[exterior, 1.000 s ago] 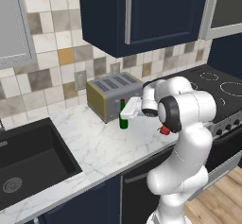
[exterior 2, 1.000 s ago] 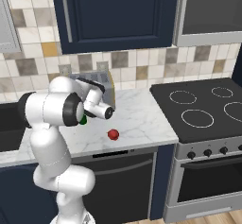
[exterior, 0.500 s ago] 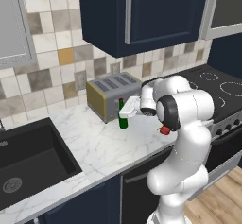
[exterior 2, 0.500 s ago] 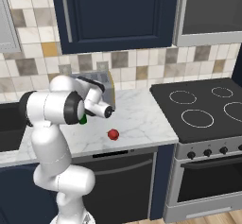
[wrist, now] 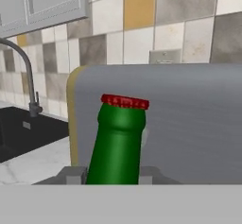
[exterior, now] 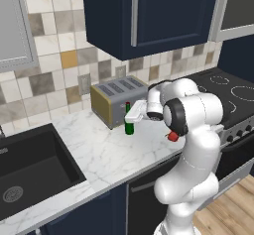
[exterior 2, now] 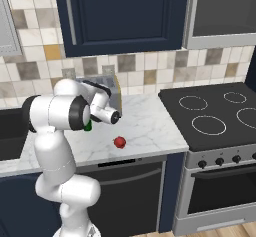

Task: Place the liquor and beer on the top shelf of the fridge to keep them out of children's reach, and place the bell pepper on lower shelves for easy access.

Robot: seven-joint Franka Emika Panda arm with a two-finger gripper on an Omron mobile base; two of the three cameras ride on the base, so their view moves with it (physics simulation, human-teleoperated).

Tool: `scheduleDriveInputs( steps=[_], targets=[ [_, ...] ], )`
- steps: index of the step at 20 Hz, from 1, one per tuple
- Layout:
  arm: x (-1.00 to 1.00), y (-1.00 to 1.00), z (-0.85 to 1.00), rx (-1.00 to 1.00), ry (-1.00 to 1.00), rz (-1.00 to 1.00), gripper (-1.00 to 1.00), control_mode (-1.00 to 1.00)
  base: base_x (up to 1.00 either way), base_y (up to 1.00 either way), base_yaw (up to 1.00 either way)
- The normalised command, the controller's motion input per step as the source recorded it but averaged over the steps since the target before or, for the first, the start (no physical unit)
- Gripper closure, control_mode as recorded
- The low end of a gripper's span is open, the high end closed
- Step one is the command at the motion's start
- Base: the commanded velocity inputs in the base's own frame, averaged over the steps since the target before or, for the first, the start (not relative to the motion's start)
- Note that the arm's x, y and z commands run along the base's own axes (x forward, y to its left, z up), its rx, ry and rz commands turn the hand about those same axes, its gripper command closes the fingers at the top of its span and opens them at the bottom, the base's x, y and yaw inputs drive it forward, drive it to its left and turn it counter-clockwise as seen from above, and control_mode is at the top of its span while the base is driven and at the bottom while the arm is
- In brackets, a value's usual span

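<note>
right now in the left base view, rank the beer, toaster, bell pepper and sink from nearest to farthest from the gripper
1. The beer: between the fingers of the gripper, which is shut on it.
2. The toaster: just behind the bottle, against the backsplash.
3. The bell pepper: on the counter to the right, near the front edge, partly behind the arm.
4. The sink: far left, set into the counter.
</note>
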Motion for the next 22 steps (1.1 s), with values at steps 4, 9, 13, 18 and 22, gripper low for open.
scheduleDriveInputs(
  steps=[4, 9, 13, 18, 22],
  targets=[
    [0.00, 0.00, 0.00, 0.00, 0.00, 0.00, 1.00, -1.00, 0.00, 0.00, 0.00],
    [-0.51, 0.00, 0.23, 0.00, 0.00, 0.00, 1.00, -1.00, 0.00, 0.00, 0.00],
    [-0.68, -0.03, 0.89, 0.00, 0.00, 0.00, 1.00, -1.00, 0.00, 0.00, 0.00],
    [-0.51, -0.20, 1.00, 0.00, 0.00, 0.00, 1.00, -1.00, 0.00, 0.00, 0.00],
    [-0.46, -0.43, 1.00, -0.04, 0.00, -0.04, 1.00, -1.00, 0.00, 0.00, 0.00]
  ],
)
